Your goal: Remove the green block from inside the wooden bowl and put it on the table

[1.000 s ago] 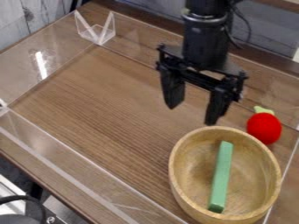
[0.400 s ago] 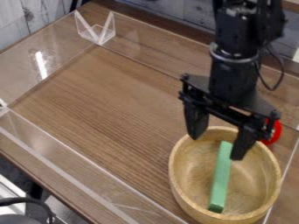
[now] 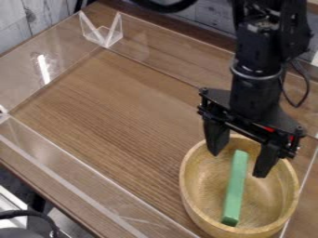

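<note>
The green block (image 3: 235, 191) lies flat inside the wooden bowl (image 3: 199, 191) at the lower right of the table (image 3: 112, 102), running from the bowl's far side toward its near rim. My black gripper (image 3: 241, 156) hangs straight down over the bowl's far half, open wide. One fingertip sits near the bowl's left inner rim and the other to the right of the block's far end. The block's upper end lies between the fingers, and nothing is held.
Low clear plastic walls (image 3: 50, 65) border the tabletop on the left, back and front. A small clear stand (image 3: 99, 30) sits at the far left corner. A red round toy is mostly hidden behind the gripper at the bowl's right.
The gripper has moved right and toward the camera and has come down, from over the bare table to over the bowl, staying open. The block and bowl have not moved.
</note>
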